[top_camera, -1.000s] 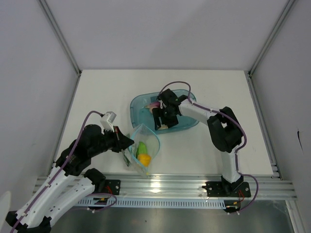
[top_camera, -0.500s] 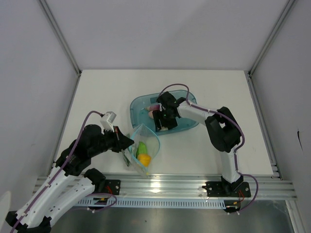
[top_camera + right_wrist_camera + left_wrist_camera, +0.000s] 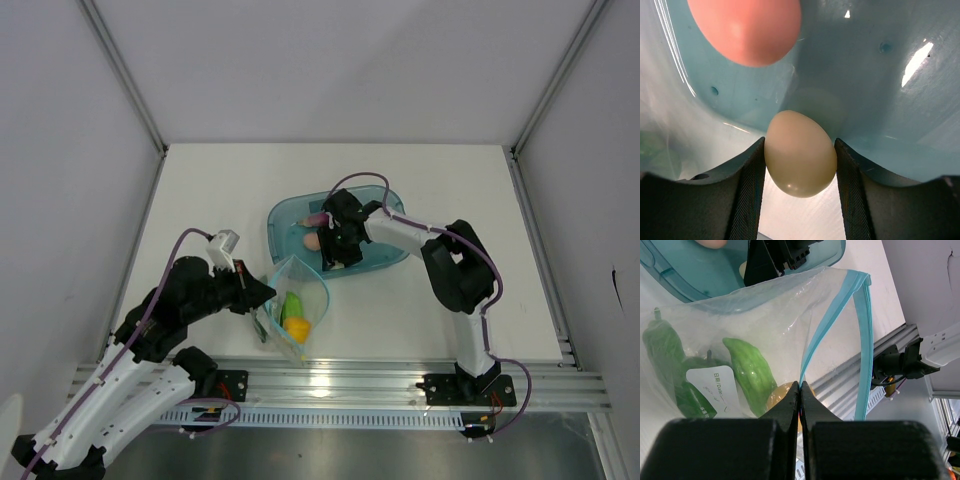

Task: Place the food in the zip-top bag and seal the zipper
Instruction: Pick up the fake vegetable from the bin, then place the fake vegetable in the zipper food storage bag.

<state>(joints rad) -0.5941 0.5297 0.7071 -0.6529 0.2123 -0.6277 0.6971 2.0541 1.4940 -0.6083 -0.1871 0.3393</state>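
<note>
The zip-top bag point(image 3: 765, 315) is thin clear plastic, crinkled and glossy, with a smoother light teal zipper point(image 3: 865, 340) strip and a matt white label point(image 3: 710, 385), probably paper; the bright green vegetable point(image 3: 752, 372) inside looks like shiny, ridged plastic. The tray point(image 3: 880, 85) is translucent teal plastic, smooth and glossy with bright glints, and the cream egg point(image 3: 800, 152) and pink ball point(image 3: 747, 27) have smooth satin skins. The fingers point(image 3: 747, 200) of the right gripper point(image 3: 800, 142) are matt black with a fine woven-looking texture.
</note>
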